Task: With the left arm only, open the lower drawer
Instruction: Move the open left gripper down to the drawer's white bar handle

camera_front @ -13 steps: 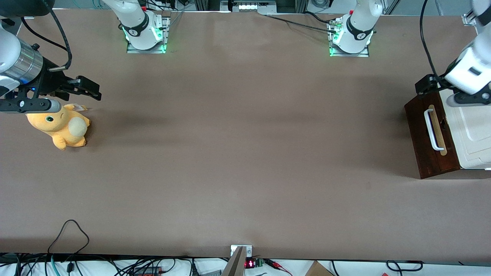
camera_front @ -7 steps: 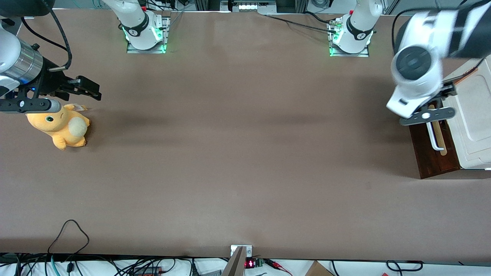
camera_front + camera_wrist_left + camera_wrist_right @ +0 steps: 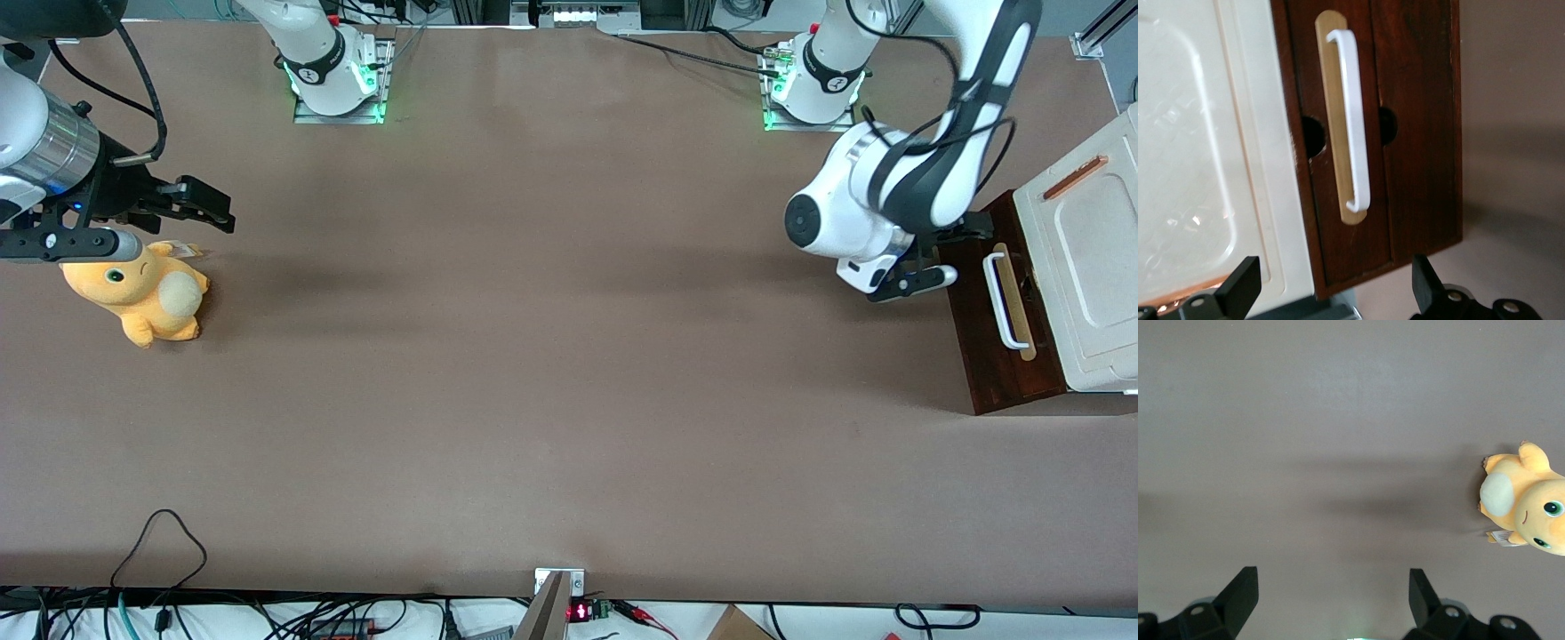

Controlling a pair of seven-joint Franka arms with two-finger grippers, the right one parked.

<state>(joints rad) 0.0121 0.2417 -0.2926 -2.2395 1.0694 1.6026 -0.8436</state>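
The lower drawer (image 3: 982, 342) has a dark brown wooden front with a white bar handle (image 3: 1005, 302) on a tan strip. It sits under a cream-white box (image 3: 1098, 267) at the working arm's end of the table. My left arm (image 3: 876, 209) hangs low in front of the drawer. Its black gripper (image 3: 965, 229) is beside the end of the drawer front farther from the front camera, apart from the handle. In the left wrist view the gripper (image 3: 1335, 283) is open and empty, facing the drawer front (image 3: 1418, 133) and the handle (image 3: 1353, 120).
The cream-white box carries a thin copper-coloured handle (image 3: 1076, 178). A yellow plush toy (image 3: 147, 293) lies toward the parked arm's end of the table. Arm bases (image 3: 813, 89) stand at the table edge farthest from the front camera. Cables (image 3: 160, 551) lie at the near edge.
My left arm has swung from over the box down and toward the table's middle. The gripper now faces the drawer front. The drawer and the box have not moved.
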